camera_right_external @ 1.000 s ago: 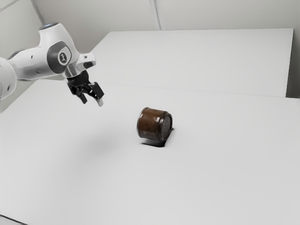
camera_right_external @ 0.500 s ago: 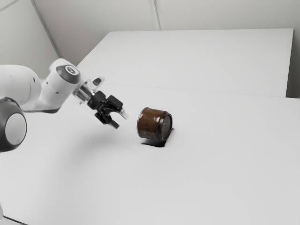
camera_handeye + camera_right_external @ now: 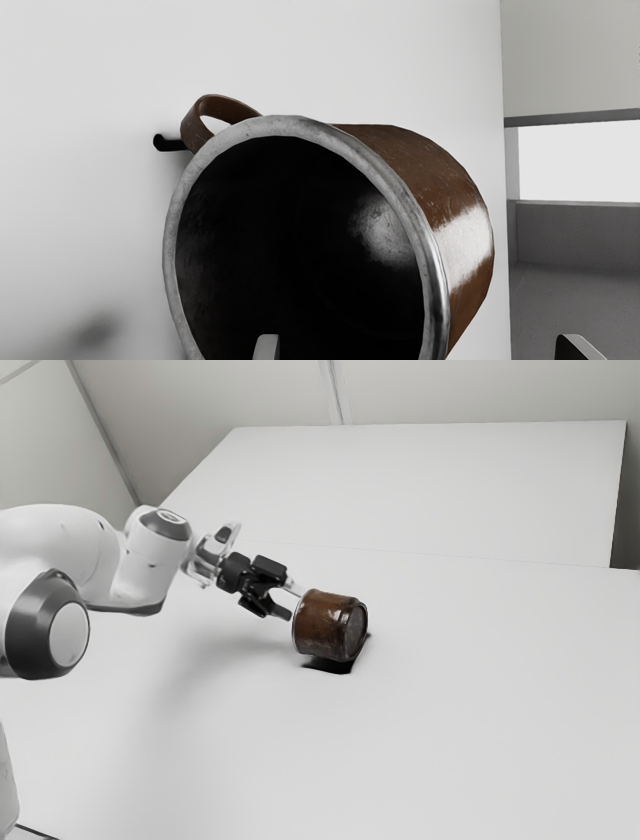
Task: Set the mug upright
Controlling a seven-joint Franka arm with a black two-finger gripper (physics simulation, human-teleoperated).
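Mug: we have a brown mug with a bare metal rim, lying on its side on the white tabletop.
Mug's mouth: it faces our gripper, and in our wrist view we look straight into the black interior, where a pale sheen lies on the wall.
Mug's base: the round end points toward the exterior view's right, away from us.
Handle: in our wrist view a curved brown band stands off the mug's side and reaches toward the tabletop, with a black shadow just beside it.
Fingers: we hold them spread, well apart, with nothing pinched between both of them.
Fingertips: in our wrist view one overlaps the mouth and the other stands out past the mug's outer wall, so the near stretch of rim runs between the two.
Contact: our tips are right by the rim; whether either one touches it, we cannot tell.
Arm: our white arm comes in from the exterior view's left, the gripper tilted down toward the mug.
Shadow under the mug: in the exterior view a dark patch lies against its underside.
Behind: a pale panel rises beyond the tabletop.
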